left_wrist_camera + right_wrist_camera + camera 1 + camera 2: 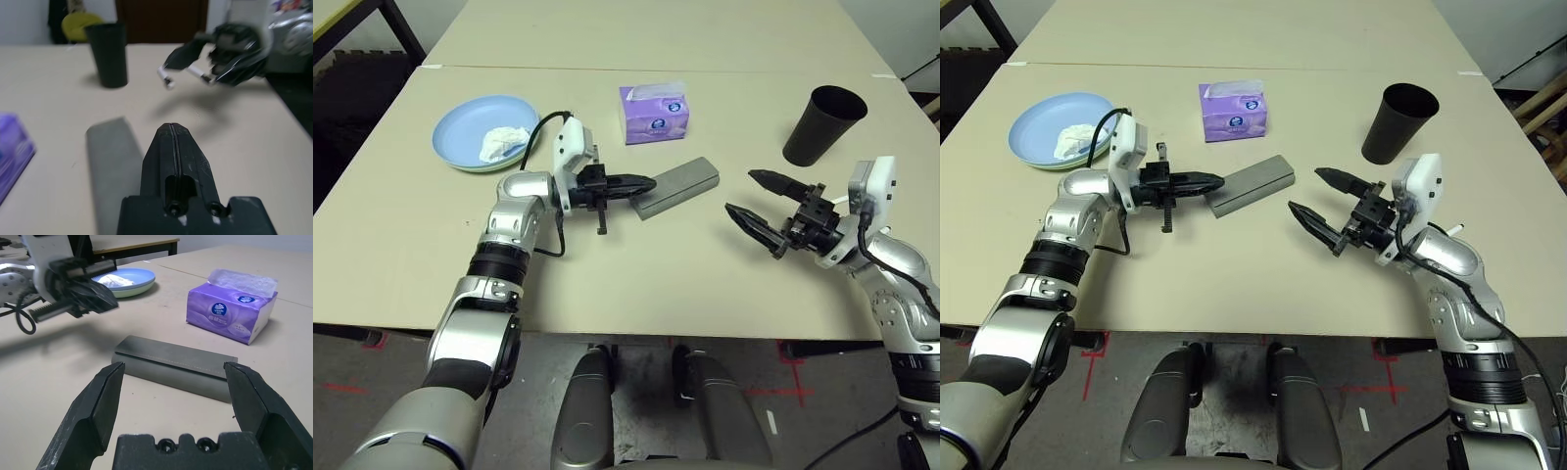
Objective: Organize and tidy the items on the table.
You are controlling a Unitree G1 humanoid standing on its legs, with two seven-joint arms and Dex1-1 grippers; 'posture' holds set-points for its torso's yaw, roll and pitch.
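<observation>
A grey glasses case [680, 186] lies slantwise mid-table. My left gripper [646, 183] is shut and empty, its tip just above the case's near-left end. To the right of the case, my right gripper [740, 192] is open and faces it; in the right wrist view its fingers [105, 396] frame the case [176, 364] from a short way off. A purple tissue box [654, 113] stands behind the case. A tall black cup [822, 124] is at the back right. At the back left a white tissue wad [504, 143] rests on a light blue plate [470, 127] stacked on a pale green plate [487, 168].
The cream table [636, 284] has bare room across its front half and between the two arms. A second tabletop [656, 29] adjoins the far edge. Dark floor and a black-framed table [352, 20] lie off the left side.
</observation>
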